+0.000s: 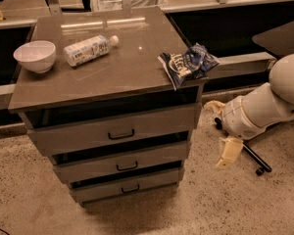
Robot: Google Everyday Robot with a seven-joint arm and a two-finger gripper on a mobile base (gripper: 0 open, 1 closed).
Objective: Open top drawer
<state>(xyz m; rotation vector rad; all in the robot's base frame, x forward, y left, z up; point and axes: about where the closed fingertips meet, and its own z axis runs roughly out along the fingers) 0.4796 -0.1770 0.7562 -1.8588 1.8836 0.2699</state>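
Note:
The top drawer (112, 130) is the tallest and widest grey-brown front of three, under the cabinet top. Its small black loop handle (121, 134) sits at its centre. A dark gap shows above the front. Two shorter drawers (123, 160) lie below it. My gripper (228, 153) hangs pale and yellowish at the end of the white arm (264, 104), to the right of the cabinet, level with the middle drawer and apart from all drawers.
On the cabinet top (132, 72) lie a white bowl (35, 56), a lying plastic bottle (88, 48) and a blue snack bag (187, 62) at the right edge. A black wheeled chair base (250, 158) is behind the gripper. Speckled floor lies in front.

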